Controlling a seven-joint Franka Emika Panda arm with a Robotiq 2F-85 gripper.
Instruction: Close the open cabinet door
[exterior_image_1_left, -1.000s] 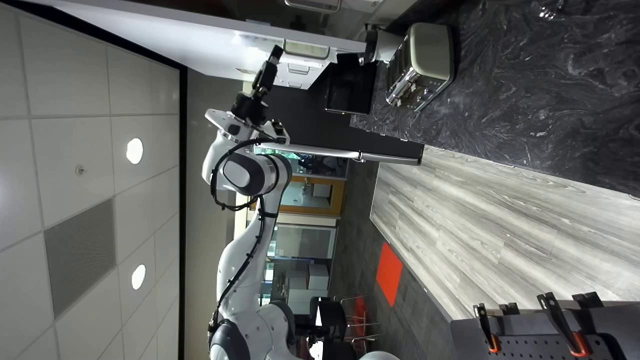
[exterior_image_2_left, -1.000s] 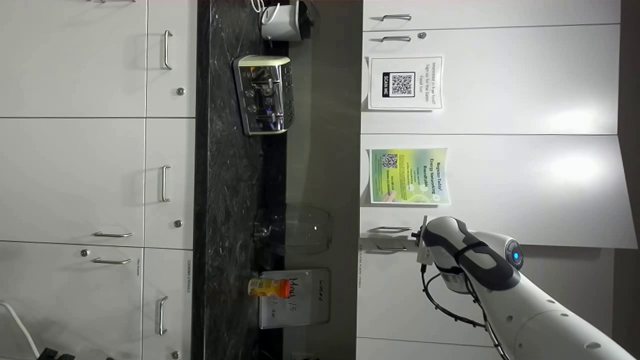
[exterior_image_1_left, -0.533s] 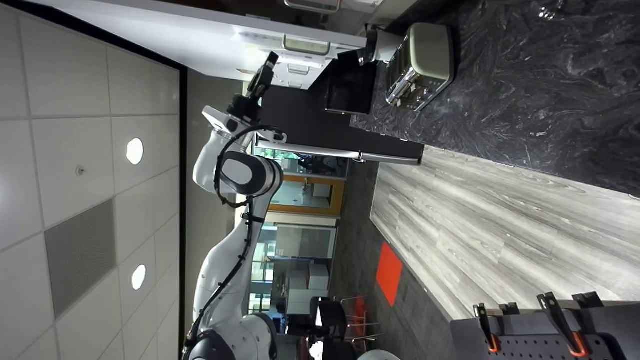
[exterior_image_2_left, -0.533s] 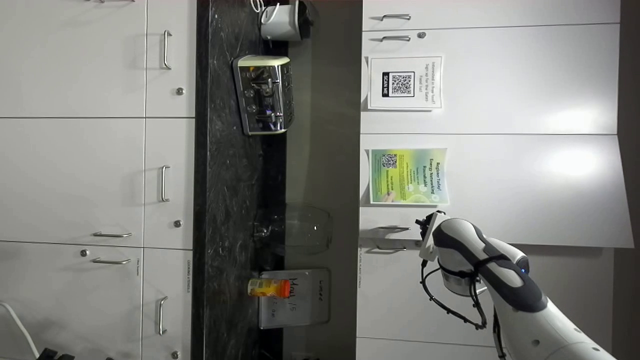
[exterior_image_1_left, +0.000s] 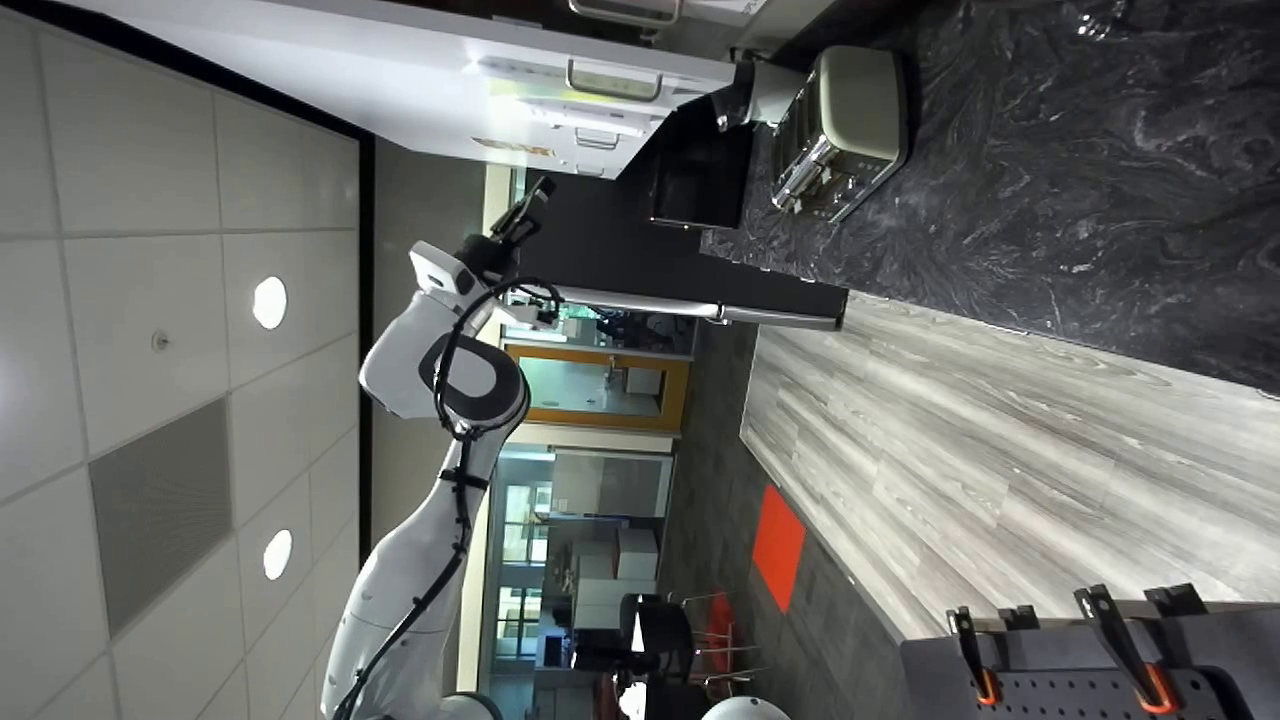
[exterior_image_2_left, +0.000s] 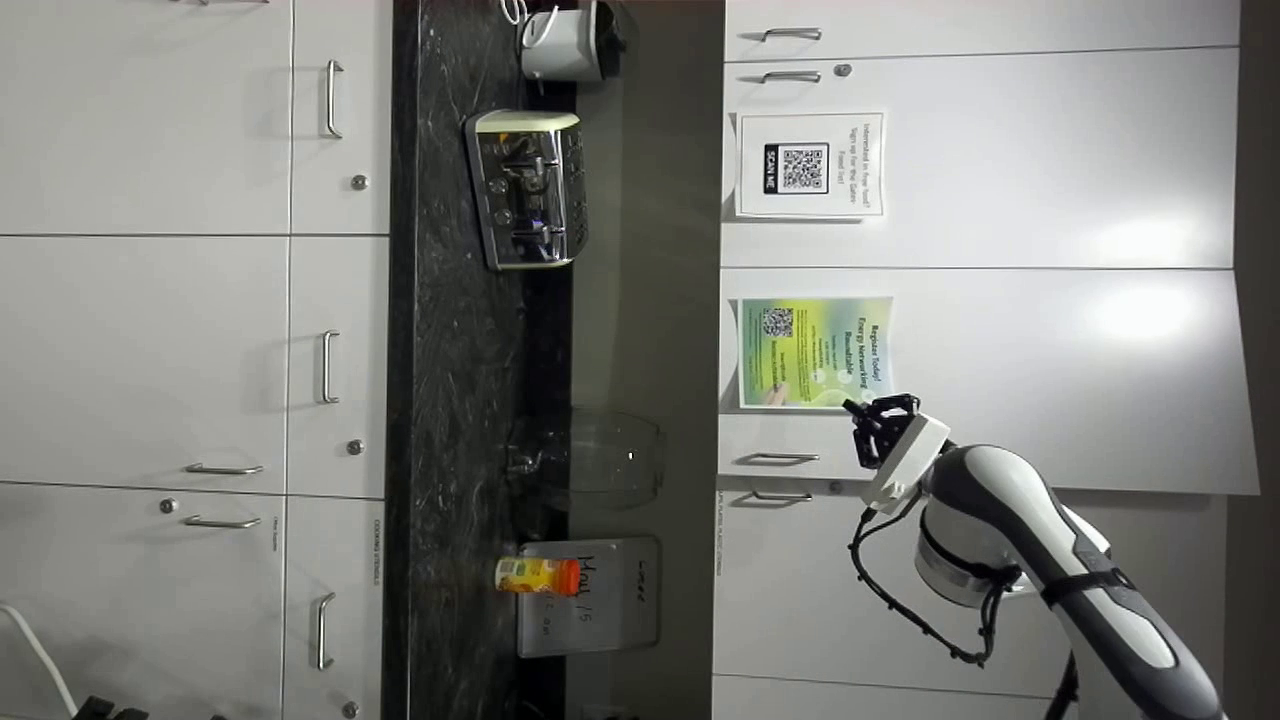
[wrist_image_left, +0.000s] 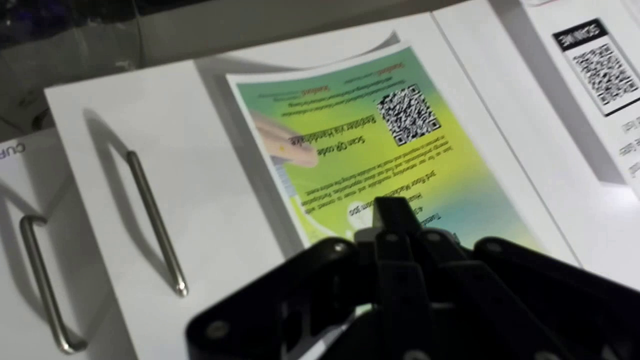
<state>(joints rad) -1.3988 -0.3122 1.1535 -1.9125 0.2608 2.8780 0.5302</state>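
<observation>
A pale cabinet door (exterior_image_2_left: 1010, 370) with a metal handle (wrist_image_left: 157, 225) stands slightly ajar in the row of upper cabinets (exterior_image_2_left: 1000, 165). A green-yellow flyer (exterior_image_2_left: 815, 350) hangs on it. The black tool (wrist_image_left: 397, 212), closed with its jaws together, is in front of the flyer, apart from the door. Below, a toaster (exterior_image_2_left: 530, 190) and a yellow container (exterior_image_2_left: 535, 576) stand on the dark worktop (exterior_image_2_left: 455, 340).

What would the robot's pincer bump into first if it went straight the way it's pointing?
Probably the green and yellow poster on the cabinet door: in the wrist view, the pincer points toward it. How much space lies between them is hard to tell.
</observation>
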